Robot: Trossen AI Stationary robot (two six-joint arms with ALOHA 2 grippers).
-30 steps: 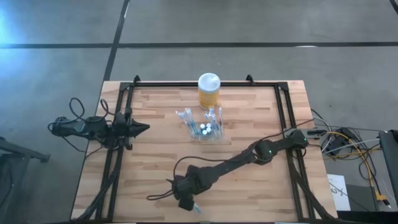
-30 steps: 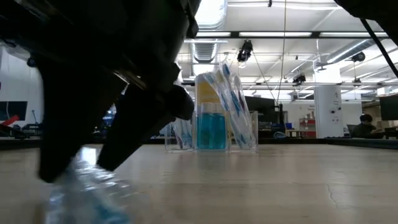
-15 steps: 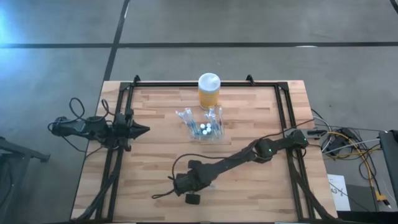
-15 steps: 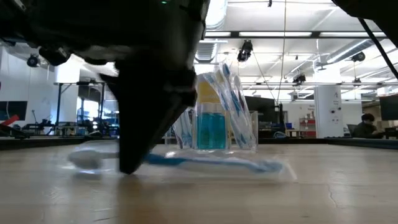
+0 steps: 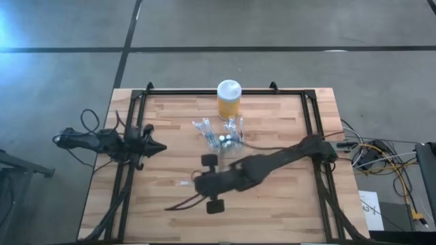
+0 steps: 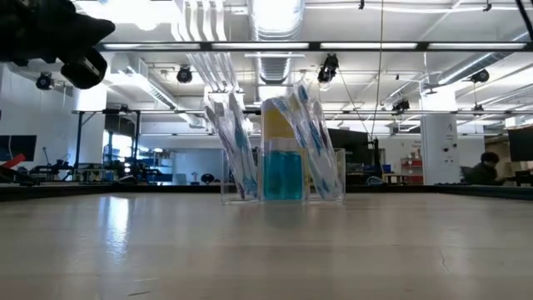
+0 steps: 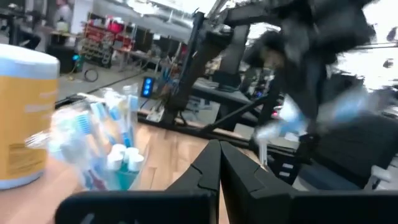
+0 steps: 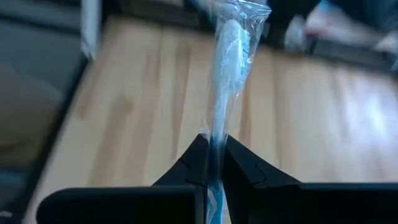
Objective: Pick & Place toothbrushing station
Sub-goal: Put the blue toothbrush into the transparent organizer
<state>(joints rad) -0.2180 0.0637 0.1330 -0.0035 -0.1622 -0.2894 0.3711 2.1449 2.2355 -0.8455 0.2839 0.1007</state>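
Note:
The toothbrushing station [image 5: 225,139], a clear holder with several wrapped toothbrushes standing in it, rests by its base on the wooden table, mid-far; the low view shows the station [image 6: 283,167] upright. My right gripper [image 5: 195,183] hovers near the table's middle, shut on a toothbrush in a clear wrapper [image 8: 227,62]. The toothbrush [image 5: 182,182] sticks out past the fingertips toward the table's left. My left gripper [image 5: 162,147] waits at the table's left side, shut [image 7: 219,152] and holding nothing, pointing at the station [image 7: 106,149]. My right gripper pinches the wrapped toothbrush by its blue handle [image 8: 213,149] between its two fingers. The fingers slant down and along the brush, pointing toward the table's left. The white head end [image 8: 233,31] juts out beyond the fingertips. The brush is lifted clear of the table.
A yellow jar with a white lid [image 5: 229,99] stands just behind the station at the far edge. Black frame rails [image 5: 315,129] run along the table's left, right and far sides. Bare wood lies on the table's near half [image 5: 272,211].
My right gripper has shut on the wrapped toothbrush that lay near the table's near edge. It has lifted the brush clear and carried it up and toward the far edge, to the middle of the table, turning about its wrist on the way.

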